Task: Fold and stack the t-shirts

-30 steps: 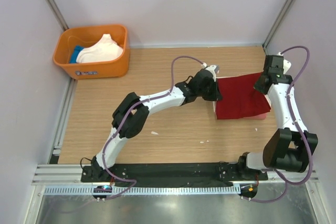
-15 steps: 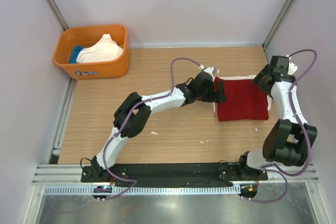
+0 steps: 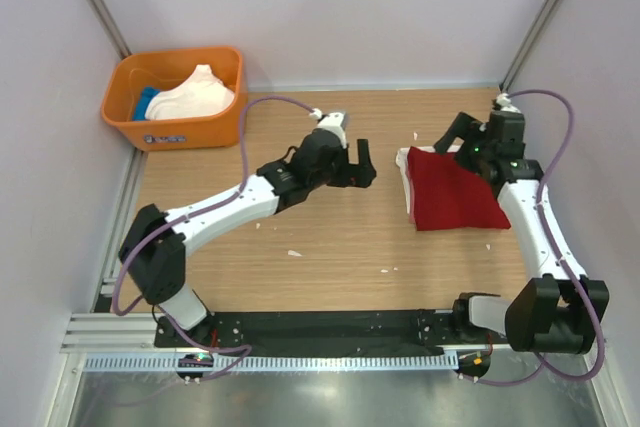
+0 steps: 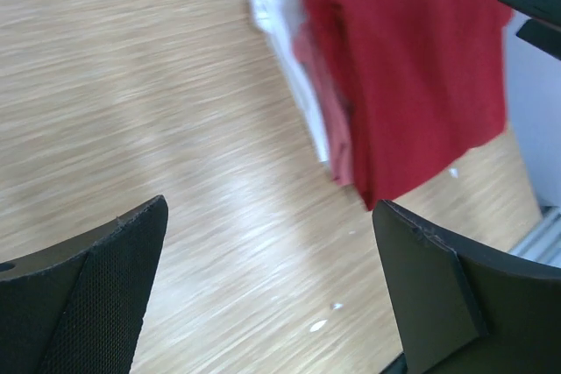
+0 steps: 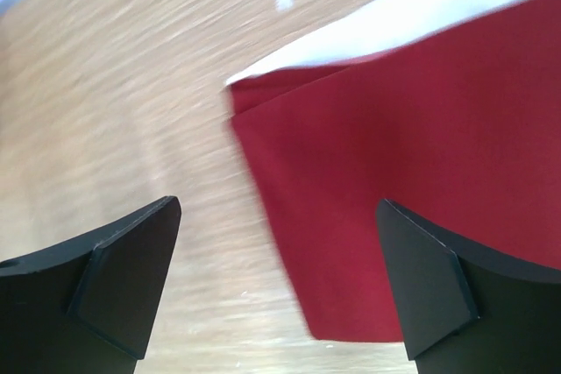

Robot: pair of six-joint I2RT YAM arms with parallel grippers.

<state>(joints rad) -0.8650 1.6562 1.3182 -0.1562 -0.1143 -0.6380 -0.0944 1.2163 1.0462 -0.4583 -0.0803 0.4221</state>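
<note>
Red t-shirt point(image 3: 455, 192) free; L pincer point(image 3: 362, 165), R pincer point(image 3: 452, 135) splayed nearby

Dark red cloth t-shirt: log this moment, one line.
dark red cloth t-shirt: folded, atop white shirt | left fingers: open, empty | right fingers: open, above t-shirt

A plain dark red t-shirt point(image 3: 455, 192) is seen over a salmon-pink t-shirt point(image 4: 337, 142) and a white t-shirt point(image 4: 279, 15). The desk point(image 3: 300, 227) is grained in pale brown wood tones. A cream t-shirt point(image 3: 195, 97) and a blue t-shirt point(image 3: 146, 103) are held in the orange tub point(image 3: 215, 127)
</note>
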